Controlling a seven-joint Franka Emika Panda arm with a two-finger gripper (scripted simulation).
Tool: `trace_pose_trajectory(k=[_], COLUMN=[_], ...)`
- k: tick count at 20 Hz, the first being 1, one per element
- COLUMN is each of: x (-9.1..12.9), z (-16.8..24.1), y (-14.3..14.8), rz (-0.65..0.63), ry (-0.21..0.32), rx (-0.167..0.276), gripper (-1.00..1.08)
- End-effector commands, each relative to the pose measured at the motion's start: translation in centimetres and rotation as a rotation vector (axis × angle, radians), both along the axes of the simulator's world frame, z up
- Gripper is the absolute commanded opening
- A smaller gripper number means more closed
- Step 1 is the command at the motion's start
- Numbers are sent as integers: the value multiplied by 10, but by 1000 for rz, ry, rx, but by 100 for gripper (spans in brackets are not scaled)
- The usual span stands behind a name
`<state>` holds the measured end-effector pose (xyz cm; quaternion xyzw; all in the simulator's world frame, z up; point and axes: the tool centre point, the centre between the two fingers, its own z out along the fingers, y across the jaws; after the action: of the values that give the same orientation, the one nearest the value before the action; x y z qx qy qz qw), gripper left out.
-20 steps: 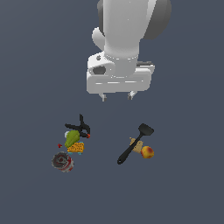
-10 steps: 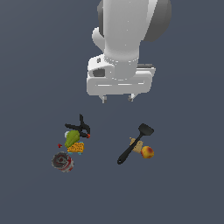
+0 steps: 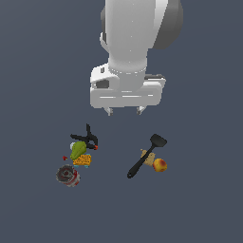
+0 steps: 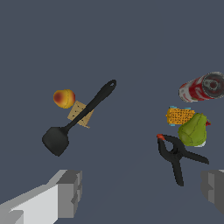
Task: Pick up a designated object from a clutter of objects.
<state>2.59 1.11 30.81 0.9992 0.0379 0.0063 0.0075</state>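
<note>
gripper [image 3: 125,111]: jaws spread wide, nothing between them, hanging up above the floor and touching none of the stuff. In the wrist view one grey finger [image 4: 70,192] sits at one side of the frame and the other at the far side, big gap between.

arm [image 3: 137,38]: chunky white thing, fills the upper middle of the exterior view.

spatula [image 3: 144,157]: black, closest item, at roughly 5 o'clock from the gripper in the exterior view, lying on a diagonal.

tan piece [image 3: 147,156]: tucked right under the spatula handle, touching it.

peach [image 3: 160,165]: red-yellow, just beside the tan piece, at about 4 o'clock from it.

clamp [image 3: 86,138]: black with red tips, around 8 o'clock from the gripper, well apart from the spatula bunch.

fruit [image 3: 78,150]: green-yellow, pear-ish, right against the clamp.

block [image 3: 83,160]: yellow-orange, jammed up against the fruit at its 5 o'clock.

can [image 3: 68,176]: the one to grab, red-and-white label, grey metal end, standing upright just beside the block at about 7 o'clock from it. Farthest from the gripper in that bunch.

floor [image 3: 204,199]: flat dark grey-blue.
</note>
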Motion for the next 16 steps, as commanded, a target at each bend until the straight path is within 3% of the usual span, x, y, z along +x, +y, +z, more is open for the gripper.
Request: trace_pose_trajectory(k=[1, 8, 16], x=[8, 42, 88], z=[-4, -26, -69], y=[-7, -41, -102], rz=[-14, -75, -172], ry=[1, 3, 6], rx=[3, 15, 25], gripper=[100, 100, 100])
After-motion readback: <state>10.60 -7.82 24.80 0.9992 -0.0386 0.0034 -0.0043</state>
